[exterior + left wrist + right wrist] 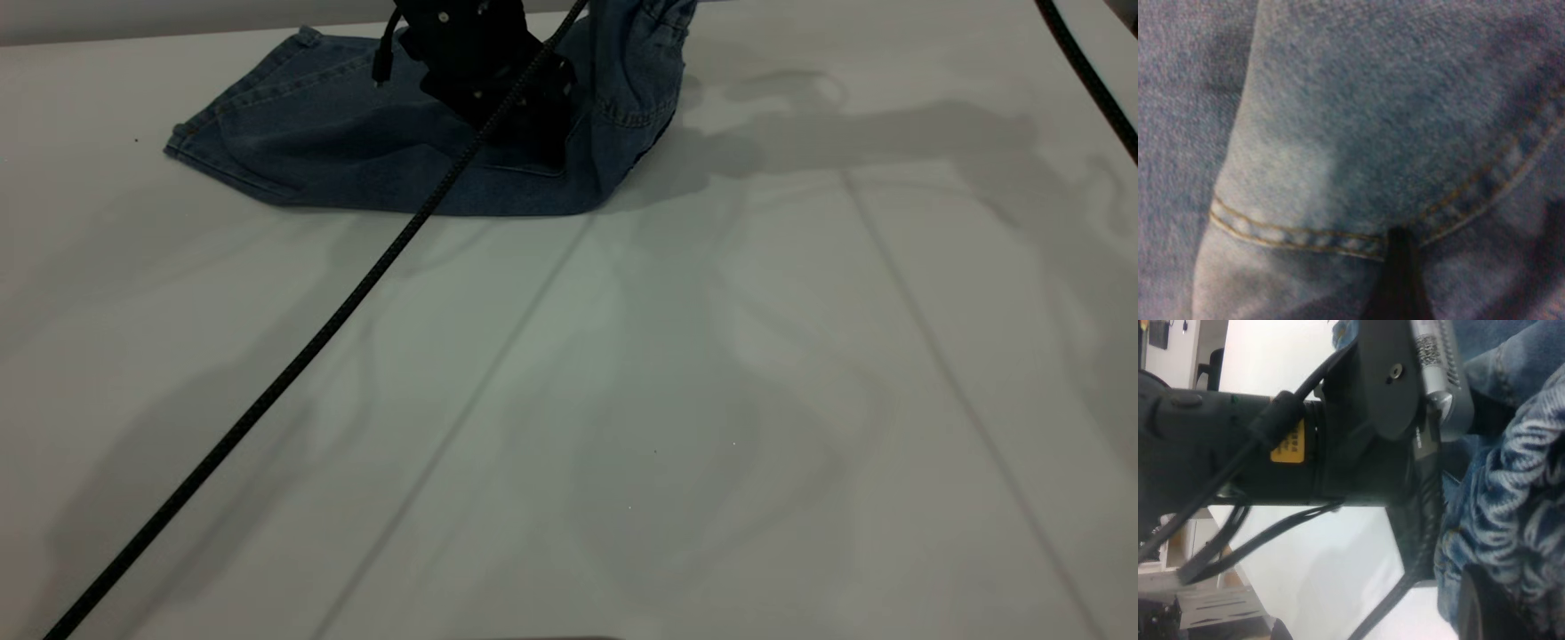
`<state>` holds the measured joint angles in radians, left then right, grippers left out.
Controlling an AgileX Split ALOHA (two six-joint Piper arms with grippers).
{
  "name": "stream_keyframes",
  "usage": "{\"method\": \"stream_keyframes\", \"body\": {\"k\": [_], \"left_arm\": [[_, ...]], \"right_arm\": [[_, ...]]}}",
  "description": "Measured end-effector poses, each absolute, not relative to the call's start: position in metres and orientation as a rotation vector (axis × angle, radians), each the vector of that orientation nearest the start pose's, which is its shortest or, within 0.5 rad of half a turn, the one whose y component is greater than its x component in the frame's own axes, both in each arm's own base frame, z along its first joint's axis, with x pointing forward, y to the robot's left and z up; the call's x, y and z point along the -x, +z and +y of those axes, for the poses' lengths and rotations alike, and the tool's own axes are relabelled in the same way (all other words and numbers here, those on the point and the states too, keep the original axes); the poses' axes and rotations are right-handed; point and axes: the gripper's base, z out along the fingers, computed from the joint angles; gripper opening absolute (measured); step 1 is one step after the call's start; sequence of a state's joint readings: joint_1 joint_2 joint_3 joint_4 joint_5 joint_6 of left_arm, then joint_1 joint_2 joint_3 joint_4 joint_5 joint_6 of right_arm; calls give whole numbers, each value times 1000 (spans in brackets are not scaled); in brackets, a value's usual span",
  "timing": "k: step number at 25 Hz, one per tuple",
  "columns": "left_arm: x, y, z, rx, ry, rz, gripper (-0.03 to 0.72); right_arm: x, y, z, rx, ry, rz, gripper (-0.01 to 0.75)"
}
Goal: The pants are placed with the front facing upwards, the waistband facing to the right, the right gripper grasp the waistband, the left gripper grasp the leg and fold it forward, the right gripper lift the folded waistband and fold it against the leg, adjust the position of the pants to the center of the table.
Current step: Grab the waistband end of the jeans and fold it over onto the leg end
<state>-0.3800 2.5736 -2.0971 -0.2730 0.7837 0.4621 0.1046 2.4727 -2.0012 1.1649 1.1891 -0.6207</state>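
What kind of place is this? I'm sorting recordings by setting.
Probably a robot lab or test workspace: a wide bare white table, denim pants laid out on it, a black robot arm's left claw pressing on them, and shelving beyond the table in the right wrist view.

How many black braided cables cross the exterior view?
2: one black braided cable runs diagonally from lower left over the blue denim pants; another cuts the top right corner of the white table.

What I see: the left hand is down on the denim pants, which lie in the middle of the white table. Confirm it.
Not the middle. The exterior view shows the pants lying at the far edge of the table, at the top of the picture. The rest holds: the left hand is down on them.
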Motion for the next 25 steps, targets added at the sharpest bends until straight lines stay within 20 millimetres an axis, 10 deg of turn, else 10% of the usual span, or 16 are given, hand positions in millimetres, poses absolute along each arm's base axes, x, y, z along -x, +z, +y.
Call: {"method": "stream_keyframes", "body": {"k": [5, 10, 16, 25], "left_arm": [[-491, 147, -205, -945, -194, 2562, 548], [-500, 182, -155, -791, -36, 2646, 548], [-518, 159, -82, -549, -58, 2755, 548], [-527, 87, -77, -517, -102, 2808, 548]], "right_arm": [[-494, 150, 127, 290, 1425, 2498, 57], [-495, 150, 127, 289, 1425, 2498, 57], [-495, 152, 127, 292, 1424, 2492, 57], [-494, 153, 132, 296, 1436, 2488, 57]]}}
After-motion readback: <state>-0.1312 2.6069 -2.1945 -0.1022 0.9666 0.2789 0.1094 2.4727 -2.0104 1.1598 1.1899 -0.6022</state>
